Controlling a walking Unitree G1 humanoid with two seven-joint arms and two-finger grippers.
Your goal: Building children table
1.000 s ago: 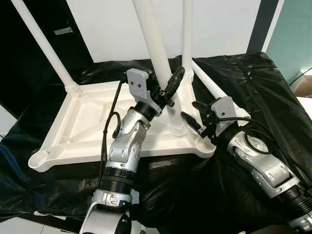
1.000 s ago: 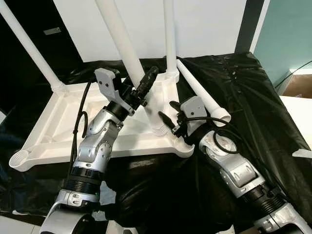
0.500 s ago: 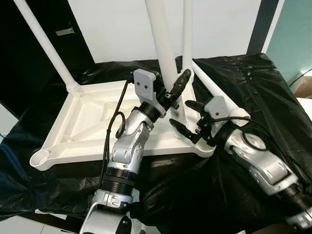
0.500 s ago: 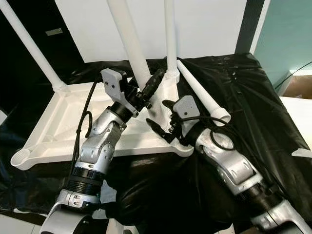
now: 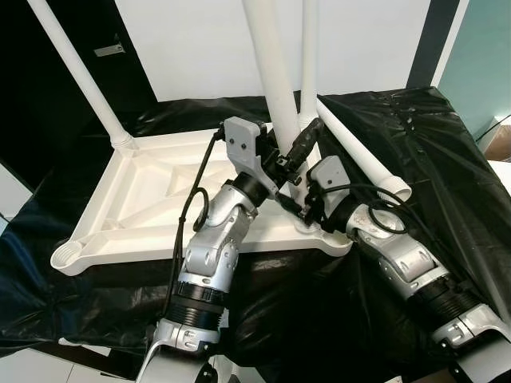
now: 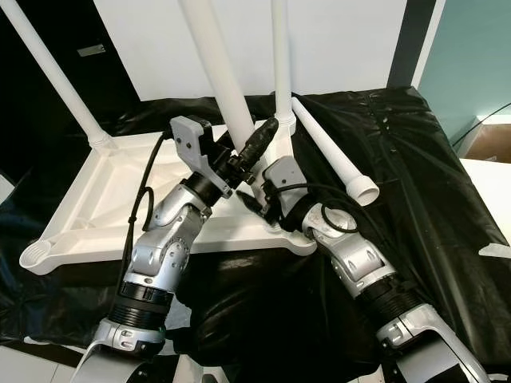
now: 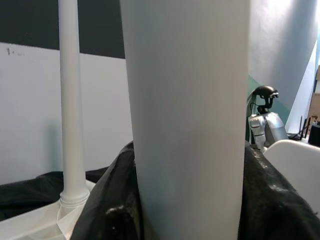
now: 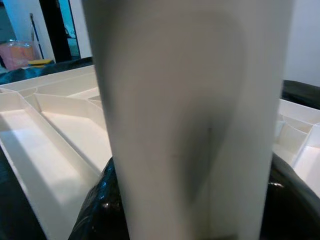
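Steadying the white leg (image 5: 271,72) beside its corner socket, we clamp our left gripper (image 5: 294,153) and right gripper (image 5: 297,209) around it, to seat it in the upturned tabletop (image 5: 144,199).

I see a white wall panel (image 5: 192,48) straight ahead, with a dark recess (image 5: 32,104) on the left carrying a small grey plate (image 5: 106,50). Black vertical strip (image 5: 421,40) right of the panel, then a teal wall (image 5: 479,56). Glossy black sheeting (image 5: 415,136) covers the work surface. Cardboard box (image 5: 499,140) at the far right. Lighting's even.
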